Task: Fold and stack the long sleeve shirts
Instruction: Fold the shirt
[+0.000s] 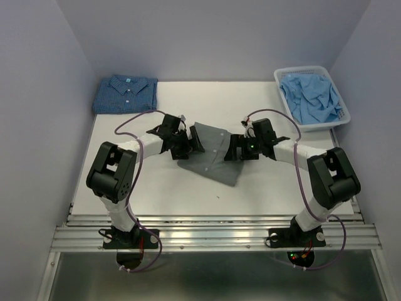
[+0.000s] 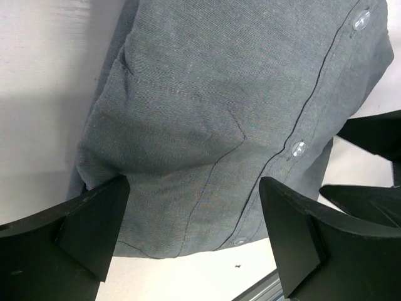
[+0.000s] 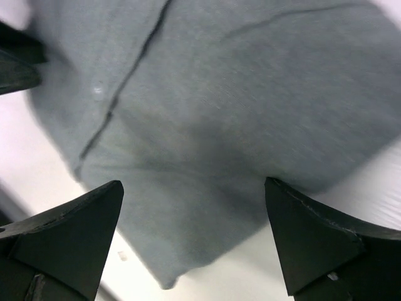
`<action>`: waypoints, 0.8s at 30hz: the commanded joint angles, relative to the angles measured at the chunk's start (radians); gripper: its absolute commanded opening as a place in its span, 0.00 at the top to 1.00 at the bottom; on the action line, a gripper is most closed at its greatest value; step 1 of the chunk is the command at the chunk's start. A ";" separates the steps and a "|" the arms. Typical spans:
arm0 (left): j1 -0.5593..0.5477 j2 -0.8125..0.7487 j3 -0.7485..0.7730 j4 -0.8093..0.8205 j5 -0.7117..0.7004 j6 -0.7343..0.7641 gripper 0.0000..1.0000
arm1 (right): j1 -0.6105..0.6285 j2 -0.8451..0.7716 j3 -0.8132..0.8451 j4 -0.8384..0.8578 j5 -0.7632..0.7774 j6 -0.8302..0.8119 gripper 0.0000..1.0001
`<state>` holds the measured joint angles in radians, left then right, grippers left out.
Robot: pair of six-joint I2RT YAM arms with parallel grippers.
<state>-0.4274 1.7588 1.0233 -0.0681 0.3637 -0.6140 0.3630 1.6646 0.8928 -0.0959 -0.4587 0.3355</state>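
Observation:
A slate-grey shirt (image 1: 213, 155) lies folded on the white table (image 1: 276, 188), in the middle between my two arms. My left gripper (image 1: 195, 139) is open just over its left edge. My right gripper (image 1: 233, 149) is open just over its right edge. In the left wrist view the grey shirt (image 2: 213, 113) fills the space between the wide fingers (image 2: 94, 219), with its button placket showing. In the right wrist view the grey cloth (image 3: 219, 106) lies under the spread fingers (image 3: 313, 232). A dark blue checked shirt (image 1: 125, 93) lies folded at the back left corner.
A white plastic basket (image 1: 343, 119) at the back right holds crumpled light blue cloth (image 1: 313, 94). Pale walls close in the table on the left, back and right. A metal rail (image 1: 213, 235) runs along the near edge by the arm bases.

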 commanded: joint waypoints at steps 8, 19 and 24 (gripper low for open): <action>0.013 -0.254 0.034 -0.167 -0.095 -0.053 0.01 | 0.395 -0.209 0.120 -0.191 0.507 -0.317 0.00; 0.125 -0.455 -0.149 -0.197 -0.112 -0.116 0.01 | 0.625 0.061 0.222 -0.120 0.808 -0.524 0.04; 0.162 -0.453 -0.252 -0.118 -0.023 -0.124 0.01 | 0.634 0.167 0.235 -0.128 0.862 -0.540 0.36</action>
<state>-0.2794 1.3193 0.8207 -0.2306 0.2733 -0.7273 0.9928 1.8072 1.0981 -0.2447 0.3153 -0.1589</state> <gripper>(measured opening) 0.986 0.767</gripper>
